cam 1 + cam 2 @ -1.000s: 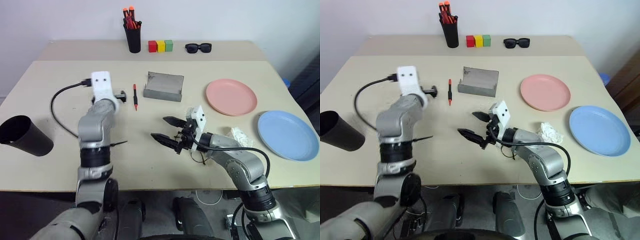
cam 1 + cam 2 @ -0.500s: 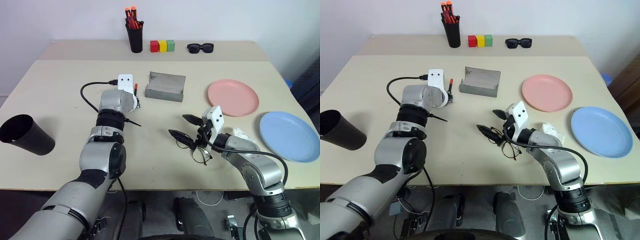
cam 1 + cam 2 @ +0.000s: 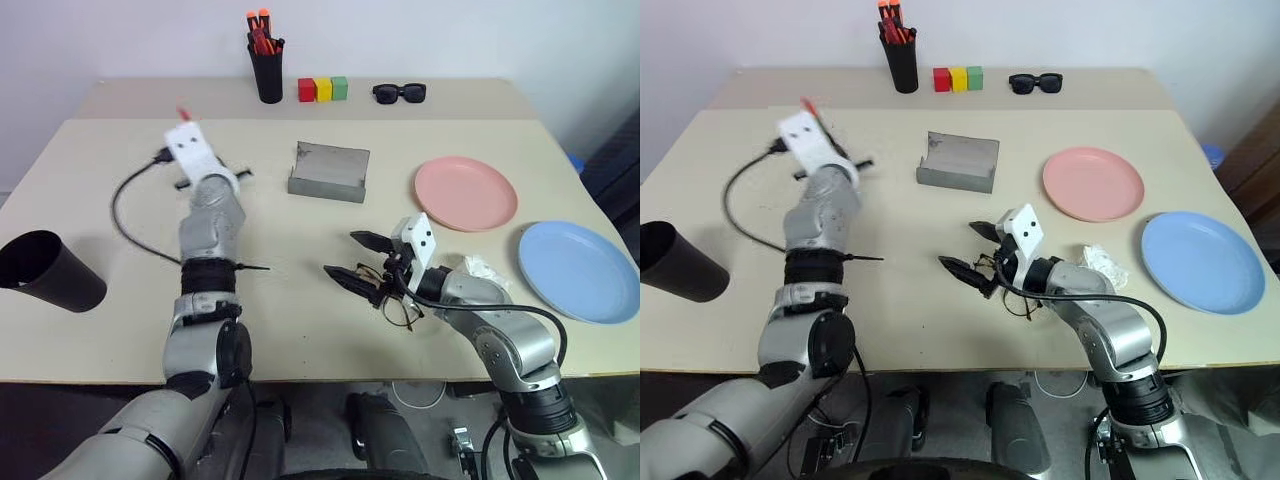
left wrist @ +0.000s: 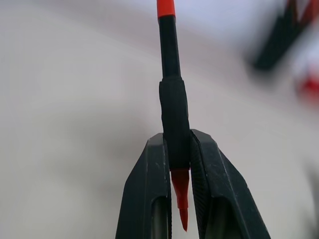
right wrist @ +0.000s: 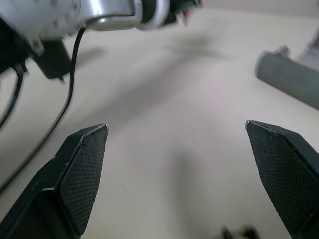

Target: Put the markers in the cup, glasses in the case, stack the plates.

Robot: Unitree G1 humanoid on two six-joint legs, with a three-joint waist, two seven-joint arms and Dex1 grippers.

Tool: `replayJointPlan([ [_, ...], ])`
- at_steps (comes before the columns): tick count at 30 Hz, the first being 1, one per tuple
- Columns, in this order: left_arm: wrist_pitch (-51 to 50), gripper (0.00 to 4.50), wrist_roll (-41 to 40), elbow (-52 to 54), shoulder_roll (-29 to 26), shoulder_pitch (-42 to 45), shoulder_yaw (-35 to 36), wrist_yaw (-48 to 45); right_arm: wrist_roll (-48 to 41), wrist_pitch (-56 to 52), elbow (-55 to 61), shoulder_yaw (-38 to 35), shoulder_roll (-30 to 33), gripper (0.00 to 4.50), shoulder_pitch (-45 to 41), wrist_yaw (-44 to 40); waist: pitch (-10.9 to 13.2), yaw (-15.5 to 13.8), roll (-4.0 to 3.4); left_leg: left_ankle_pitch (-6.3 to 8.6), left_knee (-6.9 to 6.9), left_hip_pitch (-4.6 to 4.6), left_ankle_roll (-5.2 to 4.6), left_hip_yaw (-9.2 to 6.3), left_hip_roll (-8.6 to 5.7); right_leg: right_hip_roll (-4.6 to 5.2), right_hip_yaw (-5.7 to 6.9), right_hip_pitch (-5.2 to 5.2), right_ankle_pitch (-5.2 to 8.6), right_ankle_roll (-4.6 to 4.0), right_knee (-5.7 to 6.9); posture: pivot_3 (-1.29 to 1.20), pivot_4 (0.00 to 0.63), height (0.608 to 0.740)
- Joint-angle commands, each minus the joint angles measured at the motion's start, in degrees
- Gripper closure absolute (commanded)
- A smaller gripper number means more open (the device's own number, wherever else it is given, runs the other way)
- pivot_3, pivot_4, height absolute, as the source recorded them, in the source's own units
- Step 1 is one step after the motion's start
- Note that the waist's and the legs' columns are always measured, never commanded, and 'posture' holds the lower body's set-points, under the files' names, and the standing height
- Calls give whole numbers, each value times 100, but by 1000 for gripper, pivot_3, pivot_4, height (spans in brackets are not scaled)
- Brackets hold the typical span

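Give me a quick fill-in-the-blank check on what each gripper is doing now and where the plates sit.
1. The left gripper is shut on the red-orange ____ with a black end.
2. The right gripper, above the wire-framed eyeglasses, is ____.
3. The salmon pink plate and light blue plate lie ____, unstacked.

Missing: marker; open; apart

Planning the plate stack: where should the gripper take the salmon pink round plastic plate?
The salmon pink round plate lies flat, so probably only its thin raised rim offers purchase: take the near edge, coming low from the robot's side, one finger over and one under.
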State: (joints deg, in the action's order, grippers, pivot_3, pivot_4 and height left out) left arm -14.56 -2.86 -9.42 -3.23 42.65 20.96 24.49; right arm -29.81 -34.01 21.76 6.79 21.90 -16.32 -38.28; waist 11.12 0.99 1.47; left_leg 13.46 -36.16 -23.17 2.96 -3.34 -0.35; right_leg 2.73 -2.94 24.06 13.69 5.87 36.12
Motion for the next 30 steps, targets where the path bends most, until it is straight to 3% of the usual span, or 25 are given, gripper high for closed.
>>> replayJointPlan([
  [1, 586, 4461, 1139, 1870, -283, -899, -412, 331, -451, -74, 308, 18, -171, 0, -192, -211, 0, -13, 1, 0, 0, -8, 0, 1, 0, -1, 0, 11, -2, -1, 0, 0, 150, 740],
  [7, 50, 4461, 1698, 3659, -163, -2631, -61, 385, -1389, -547, 504, 142, -575, 0, -613, -462, -3, -61, 1, -1, -30, -19, -2, -6, 0, -5, 8, 3, -8, -6, 0, 0, 150, 740],
  [12, -230, 4461, 1801, 4060, -195, -3300, 471, 410, -1678, -740, 331, 181, -717, 0, -820, -545, -4, -23, 2, -1, -58, -17, -4, -9, 11, -21, 14, -6, -9, -32, 3, 0, 150, 740],
  [18, -63, 4461, 1617, 3840, -389, -3407, 916, 295, -1760, -808, 174, 252, -819, 0, -939, -641, -4, -26, 2, -1, -62, -18, -4, -9, 11, -21, 17, -8, -13, -24, 4, 0, 150, 740],
  [30, 244, 4461, 1348, 3074, -502, -3354, 1073, 254, -1733, -772, 257, 248, -917, 0, -869, -460, -4, -18, 2, -1, -63, -18, -5, -9, 12, -20, 16, -7, -15, -21, 5, 0, 150, 740],
])
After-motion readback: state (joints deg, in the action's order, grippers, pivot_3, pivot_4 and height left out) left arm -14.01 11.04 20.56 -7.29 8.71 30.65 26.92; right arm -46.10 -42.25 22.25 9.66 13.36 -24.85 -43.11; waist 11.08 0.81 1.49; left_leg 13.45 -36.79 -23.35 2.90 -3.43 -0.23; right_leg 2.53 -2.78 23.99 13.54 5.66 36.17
